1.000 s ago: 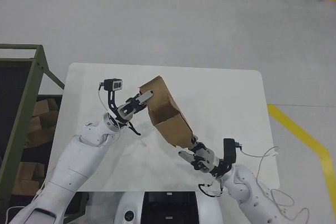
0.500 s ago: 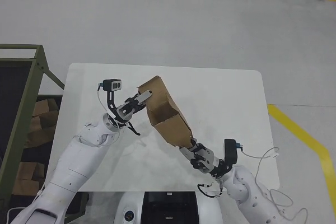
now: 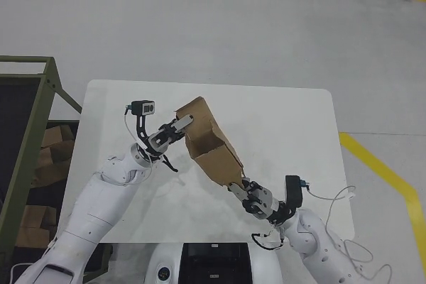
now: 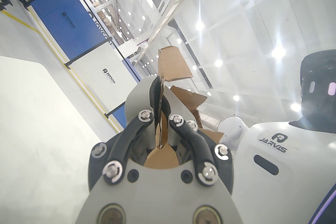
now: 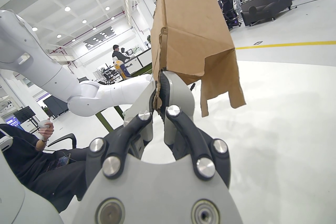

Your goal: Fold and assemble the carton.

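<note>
A brown cardboard carton [image 3: 209, 145] hangs above the white table [image 3: 284, 121], partly opened into a sleeve and held between both arms. My left gripper [image 3: 181, 126] is shut on the carton's far-left edge; in the left wrist view the gripper [image 4: 158, 93] pinches a cardboard panel [image 4: 172, 66]. My right gripper [image 3: 238, 187] is shut on the carton's near-right corner. In the right wrist view the carton [image 5: 189, 33] rises from the gripper [image 5: 158, 89], and a loose flap [image 5: 225, 88] hangs down beside it.
A green metal rack [image 3: 28, 121] with cardboard pieces [image 3: 53, 145] stands left of the table. A yellow floor line [image 3: 383, 177] runs at the right. A cable [image 3: 337, 202] trails from the right wrist over the table's near-right corner.
My right gripper has closed in on the carton's near corner and now grips it. The left gripper and the carton's far end have barely moved.
</note>
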`<state>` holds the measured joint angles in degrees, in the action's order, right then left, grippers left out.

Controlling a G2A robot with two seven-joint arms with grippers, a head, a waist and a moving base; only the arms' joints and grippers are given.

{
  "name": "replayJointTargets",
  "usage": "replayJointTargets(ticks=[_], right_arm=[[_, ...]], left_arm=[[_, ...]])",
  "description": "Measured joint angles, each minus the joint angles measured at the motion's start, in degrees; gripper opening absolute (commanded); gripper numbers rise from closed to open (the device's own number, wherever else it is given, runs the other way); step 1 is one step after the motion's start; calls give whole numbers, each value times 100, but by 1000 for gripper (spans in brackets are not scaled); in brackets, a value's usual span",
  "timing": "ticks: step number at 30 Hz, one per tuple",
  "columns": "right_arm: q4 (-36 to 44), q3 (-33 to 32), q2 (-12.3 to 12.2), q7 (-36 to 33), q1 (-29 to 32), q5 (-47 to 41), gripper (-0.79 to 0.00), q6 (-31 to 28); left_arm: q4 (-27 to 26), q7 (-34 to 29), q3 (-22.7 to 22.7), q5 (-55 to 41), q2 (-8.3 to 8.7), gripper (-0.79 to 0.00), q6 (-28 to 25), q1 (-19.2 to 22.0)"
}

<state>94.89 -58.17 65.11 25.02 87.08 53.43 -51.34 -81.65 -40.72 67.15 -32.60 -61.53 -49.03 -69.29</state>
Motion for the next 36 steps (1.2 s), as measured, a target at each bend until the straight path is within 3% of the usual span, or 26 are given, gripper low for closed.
replayJointTargets(ticks=[13,25,32,36], right_arm=[[459,-716,-214,-1314,286,-845,-785,-316],[973,-1231,-523,-3053,495,-1823,-785,-667],[1243,-1122,-830,-4470,292,-2801,-785,-665],[1285,-1001,-1023,-5413,62,-3622,-785,-665]], left_arm=[[149,-263,513,127,76,0,-122,-92],[-171,-1009,1072,356,235,0,-437,-292],[-730,-1266,952,710,416,0,-189,-353],[-1030,-1322,698,980,605,0,-135,-338]])
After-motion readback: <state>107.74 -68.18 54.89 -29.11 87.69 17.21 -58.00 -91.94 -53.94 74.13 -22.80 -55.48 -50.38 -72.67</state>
